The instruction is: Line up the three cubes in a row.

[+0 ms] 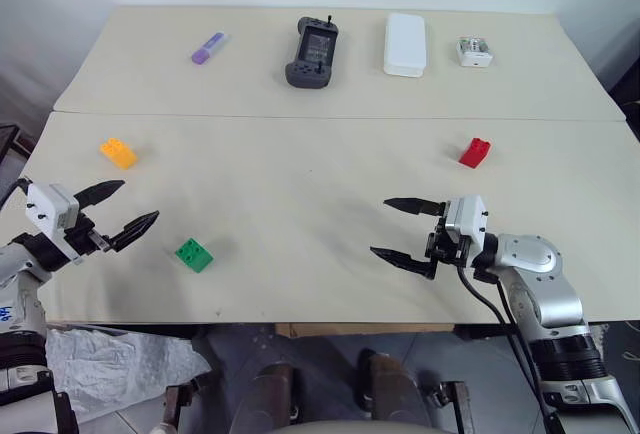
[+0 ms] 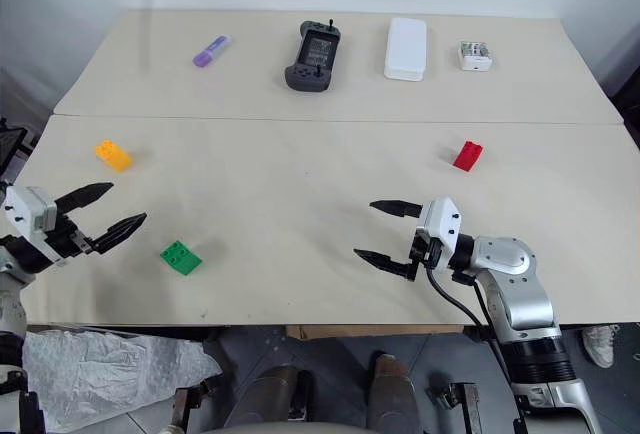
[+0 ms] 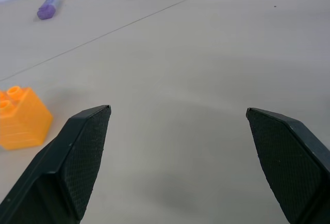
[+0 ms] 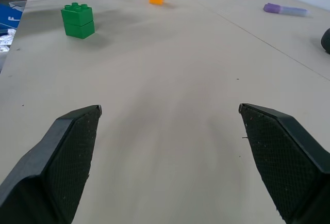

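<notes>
Looking closely, you find no readable writing; your left gripper (image 1: 128, 206) and right gripper (image 1: 405, 231) gape empty, the studded red plastic cube (image 1: 474, 152), green plastic cube (image 1: 194, 254) and orange-yellow plastic cube (image 1: 118, 152) well apart.

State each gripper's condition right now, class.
Left gripper: open, holding nothing.
Right gripper: open, holding nothing.

The left arm enters at about 8 o'clock; its white-bodied, black-fingered left tool (image 1: 128, 208) points level toward 3 o'clock, fingers spread wide, holding nothing. The silver right arm rises from 5 o'clock, its wrist bent so the matching right tool (image 1: 397, 228) points toward 9 o'clock, fingers equally wide and empty.
</notes>
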Controlling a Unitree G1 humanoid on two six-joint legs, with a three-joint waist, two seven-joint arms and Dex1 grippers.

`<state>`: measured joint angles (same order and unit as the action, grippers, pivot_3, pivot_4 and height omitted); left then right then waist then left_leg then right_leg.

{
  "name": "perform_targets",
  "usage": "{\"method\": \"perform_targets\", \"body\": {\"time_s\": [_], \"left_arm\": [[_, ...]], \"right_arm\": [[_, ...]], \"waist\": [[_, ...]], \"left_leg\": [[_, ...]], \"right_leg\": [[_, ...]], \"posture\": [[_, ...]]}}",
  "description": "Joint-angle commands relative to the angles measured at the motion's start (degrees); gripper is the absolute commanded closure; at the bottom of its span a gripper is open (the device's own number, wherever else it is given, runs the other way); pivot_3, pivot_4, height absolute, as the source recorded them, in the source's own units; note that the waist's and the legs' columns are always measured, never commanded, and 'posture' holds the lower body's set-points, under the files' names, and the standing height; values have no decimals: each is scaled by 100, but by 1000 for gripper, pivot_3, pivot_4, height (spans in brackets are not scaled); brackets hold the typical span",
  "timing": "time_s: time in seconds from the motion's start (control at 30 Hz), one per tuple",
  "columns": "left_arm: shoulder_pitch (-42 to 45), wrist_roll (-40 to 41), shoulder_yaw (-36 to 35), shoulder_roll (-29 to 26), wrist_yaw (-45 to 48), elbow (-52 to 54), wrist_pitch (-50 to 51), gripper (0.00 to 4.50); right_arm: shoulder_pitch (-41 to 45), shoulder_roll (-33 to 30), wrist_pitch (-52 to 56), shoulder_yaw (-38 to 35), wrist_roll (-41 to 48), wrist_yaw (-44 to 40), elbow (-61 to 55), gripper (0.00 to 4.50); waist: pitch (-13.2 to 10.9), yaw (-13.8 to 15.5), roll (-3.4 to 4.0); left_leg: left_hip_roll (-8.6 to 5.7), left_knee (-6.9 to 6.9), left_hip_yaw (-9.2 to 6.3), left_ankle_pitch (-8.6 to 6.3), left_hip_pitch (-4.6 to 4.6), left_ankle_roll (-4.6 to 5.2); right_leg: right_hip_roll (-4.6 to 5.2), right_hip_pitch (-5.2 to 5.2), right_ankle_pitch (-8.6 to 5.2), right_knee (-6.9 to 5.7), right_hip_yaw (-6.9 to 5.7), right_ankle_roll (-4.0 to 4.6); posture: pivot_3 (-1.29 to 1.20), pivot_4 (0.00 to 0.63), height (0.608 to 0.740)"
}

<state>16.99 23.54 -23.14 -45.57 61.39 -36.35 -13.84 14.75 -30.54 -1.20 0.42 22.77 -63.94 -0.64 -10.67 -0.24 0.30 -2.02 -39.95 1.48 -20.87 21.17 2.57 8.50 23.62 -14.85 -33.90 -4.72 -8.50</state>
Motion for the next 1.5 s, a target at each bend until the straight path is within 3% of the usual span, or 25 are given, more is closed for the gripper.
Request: {"method": "perform_targets", "body": {"time_s": [0.03,0.13,0.33,0.47,0.6,0.8,0.9,1.2,1.33,1.5], "left_arm": [[-51,27,-117,-8,-169,185,18,25],[-64,-40,-49,-59,-507,433,481,25],[106,1233,-193,158,-588,2201,2379,25],[282,1171,479,380,-308,3120,2545,25],[427,956,1099,503,129,3371,2516,25],[642,867,1507,664,474,3319,2466,25],[752,906,1599,742,505,3402,2581,25],[707,813,1621,643,539,3548,2621,25],[620,733,1595,657,463,3639,2536,25],[507,702,1506,650,354,3742,2467,25]], "right_arm": [[2,33,-141,-111,47,94,-176,0],[6,91,-147,-189,117,236,-222,0],[-396,80,122,-947,478,1000,-812,0],[-1063,6,278,-1855,506,1824,-1256,0],[-1749,65,256,-2456,164,2515,-1482,0],[-2277,144,618,-2559,-354,3416,-1588,0],[-1863,254,1199,-2517,-87,3827,-1508,0],[800,299,3804,-2013,161,5162,-894,0],[1710,425,4111,-1649,-317,5697,-153,0],[2263,639,3705,-1462,-913,6286,852,0]], "waist": [[0,0,0],[0,1,0],[0,31,0],[1,64,1],[2,34,3],[2,-4,3],[1,3,4],[0,-3,7],[0,10,7],[0,1,7]], "left_leg": [[0,0,0,0,0,0],[0,0,0,0,0,0],[-3,-2,-14,0,4,1],[-9,0,-25,-1,2,-1],[-8,1,-12,0,-1,-1],[8,2,29,0,-15,-1],[17,-1,35,0,-19,-2],[19,-6,36,2,-7,-1],[14,-2,31,2,1,0],[2,2,23,1,5,3]], "right_leg": [[0,0,0,0,0,0],[0,0,0,0,0,0],[2,-3,0,-2,0,0],[3,-8,0,-1,-2,1],[-2,-10,0,2,1,1],[-13,-6,0,1,25,0],[-18,-6,0,-1,31,0],[-14,10,3,-4,35,-1],[-12,15,2,-2,31,1],[-10,15,2,-2,29,2]], "posture": [[0,150,740],[0,150,740],[0,150,740],[0,150,740],[0,150,740],[0,150,740],[0,150,740],[0,150,740],[0,150,740],[0,150,740]]}}
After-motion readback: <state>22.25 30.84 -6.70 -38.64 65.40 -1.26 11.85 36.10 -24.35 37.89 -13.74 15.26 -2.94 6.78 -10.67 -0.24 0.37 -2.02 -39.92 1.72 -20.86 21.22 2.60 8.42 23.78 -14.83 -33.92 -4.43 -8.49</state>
